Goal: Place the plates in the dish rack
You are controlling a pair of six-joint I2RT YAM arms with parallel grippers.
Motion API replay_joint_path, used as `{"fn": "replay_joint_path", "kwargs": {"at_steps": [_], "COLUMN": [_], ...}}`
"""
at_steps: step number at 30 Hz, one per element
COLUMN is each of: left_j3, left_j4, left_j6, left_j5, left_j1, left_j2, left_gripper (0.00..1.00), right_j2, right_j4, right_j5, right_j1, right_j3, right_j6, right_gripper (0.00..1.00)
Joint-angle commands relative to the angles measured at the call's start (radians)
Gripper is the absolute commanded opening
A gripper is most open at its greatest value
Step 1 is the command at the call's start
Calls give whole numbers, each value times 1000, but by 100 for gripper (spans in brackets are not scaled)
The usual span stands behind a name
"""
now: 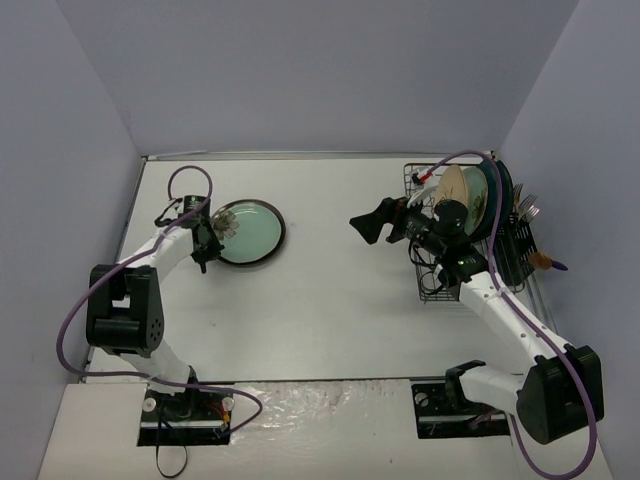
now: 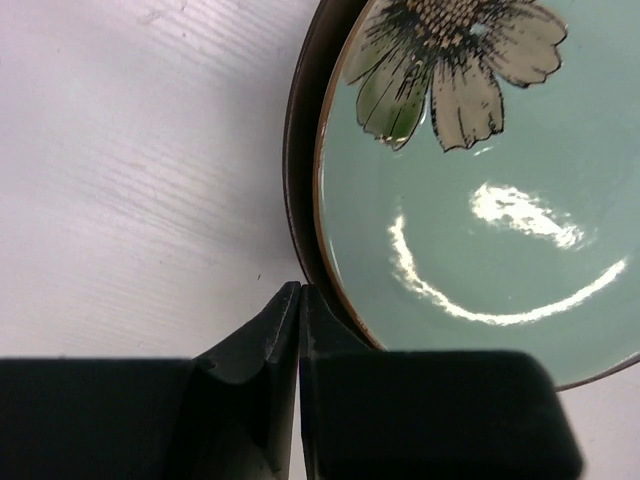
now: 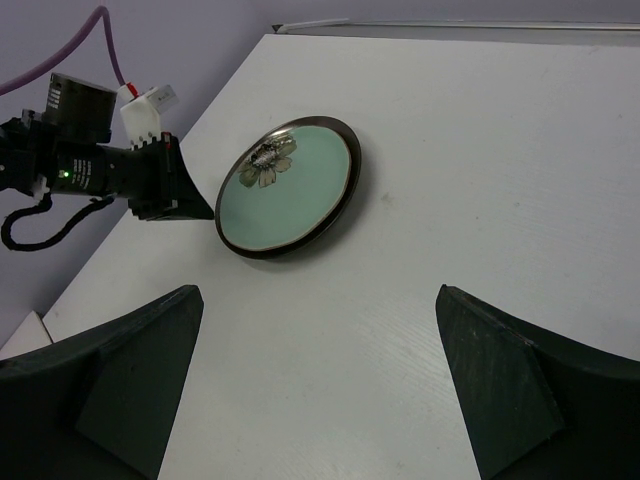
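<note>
A mint-green round plate (image 1: pixel 252 232) with a flower motif and a dark rim lies flat on the table at the left. It also shows in the left wrist view (image 2: pixel 480 200) and the right wrist view (image 3: pixel 290 195). My left gripper (image 1: pixel 211 240) (image 2: pixel 299 292) is shut and empty, its tips at the plate's left rim. The black wire dish rack (image 1: pixel 428 288) stands at the right with a cream plate (image 1: pixel 457 188) and teal plates (image 1: pixel 497 186) upright in it. My right gripper (image 1: pixel 368 226) (image 3: pixel 315 292) is open and empty, above the table just left of the rack, facing the green plate.
The rack's side cutlery holder (image 1: pixel 520 245) holds forks and a brush. Grey walls close in the table at the left, back and right. A purple cable loops over each arm.
</note>
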Motion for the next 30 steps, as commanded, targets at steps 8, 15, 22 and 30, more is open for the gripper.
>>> {"fn": "replay_joint_path", "kwargs": {"at_steps": [8, 15, 22, 30], "left_j3": [-30, -44, 22, 69], "left_j4": [40, 125, 127, 126], "left_j6": [-177, -208, -168, -139], "left_j5": [-5, 7, 30, 38], "left_j1": [14, 24, 27, 31], "left_j2": [-124, -141, -57, 11], "left_gripper": [24, 27, 27, 27], "right_j2": [2, -7, -10, -9], "right_j4": [92, 81, 78, 71], "right_j5": [-20, -23, -23, -22], "right_j1": [6, 7, 7, 7], "right_j3": [13, 13, 10, 13], "right_j6": [1, -5, -10, -15], "right_gripper": [100, 100, 100, 100]}}
